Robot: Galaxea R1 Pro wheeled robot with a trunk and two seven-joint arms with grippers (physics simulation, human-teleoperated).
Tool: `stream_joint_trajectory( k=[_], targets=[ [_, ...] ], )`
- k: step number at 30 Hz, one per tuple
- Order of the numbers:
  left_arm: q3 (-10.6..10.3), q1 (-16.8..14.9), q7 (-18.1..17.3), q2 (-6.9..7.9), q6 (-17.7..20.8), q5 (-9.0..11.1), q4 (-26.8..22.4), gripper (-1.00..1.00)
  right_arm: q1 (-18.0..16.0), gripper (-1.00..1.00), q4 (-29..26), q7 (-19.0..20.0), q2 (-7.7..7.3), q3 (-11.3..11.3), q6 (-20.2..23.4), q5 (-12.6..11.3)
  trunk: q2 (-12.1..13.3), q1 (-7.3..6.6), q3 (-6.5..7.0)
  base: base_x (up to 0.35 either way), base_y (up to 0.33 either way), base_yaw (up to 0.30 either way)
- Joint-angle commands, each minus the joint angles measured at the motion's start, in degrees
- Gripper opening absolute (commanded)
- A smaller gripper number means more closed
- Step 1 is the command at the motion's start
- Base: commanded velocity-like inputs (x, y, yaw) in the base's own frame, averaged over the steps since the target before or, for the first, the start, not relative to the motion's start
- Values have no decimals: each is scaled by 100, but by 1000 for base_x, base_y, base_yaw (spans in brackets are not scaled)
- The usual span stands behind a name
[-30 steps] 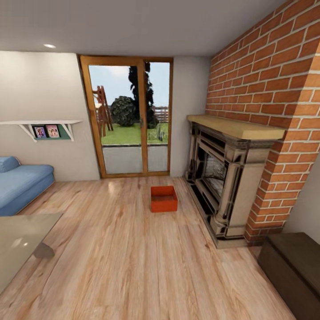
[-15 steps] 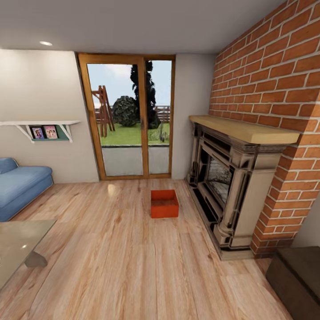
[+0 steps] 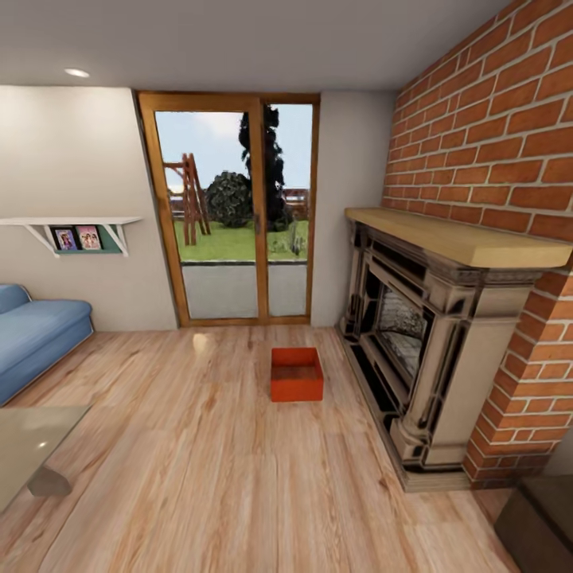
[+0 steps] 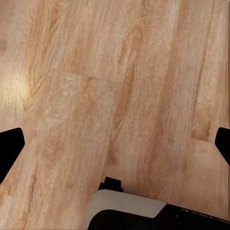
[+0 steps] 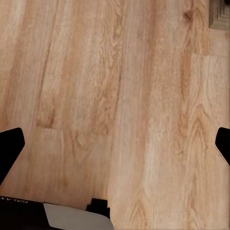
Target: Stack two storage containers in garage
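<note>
Container: one storage container (image 3: 296,374) sits on the plank floor (image 3: 199,477) ahead of you, near the fireplace (image 3: 414,334).
Handling: likely light, stiff, smooth-walled; take opposite rims.
Tools: left tool (image 4: 115,143) and right tool (image 5: 115,143) both spread apart, holding nothing.

Light wood plank floor (image 3: 239,477) runs across the whole room, with a soft glare spot near the glass door (image 3: 231,215). That door has a honey wood frame and looks out on grass, a dark tree and a wooden climbing frame. Pale plaster wall (image 3: 72,151) flanks it, with a recessed ceiling light (image 3: 77,72) above. A white shelf (image 3: 72,223) on brackets holds small framed photos. Below it sits a blue sofa (image 3: 36,334). A glass table (image 3: 28,446) shows at the near left. On the right, a red brick wall (image 3: 493,135) backs a carved fireplace (image 3: 414,350) under a pale wooden mantel (image 3: 461,239). A dark cabinet (image 3: 541,525) stands in the near right corner.
</note>
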Motion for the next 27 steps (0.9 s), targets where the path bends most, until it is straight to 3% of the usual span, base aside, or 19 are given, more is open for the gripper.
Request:
stream_joint_trajectory(
  k=[1,27],
  targets=[
    [1,-7,1,1,-41,22,25,100,-8,100,24,0,0,42,-39,6,-4,5,-2,319,-79,0],
    [1,-9,-1,3,-43,22,26,100,-8,100,24,0,0,42,-39,6,-4,5,-2,320,-64,0]
  ],
)
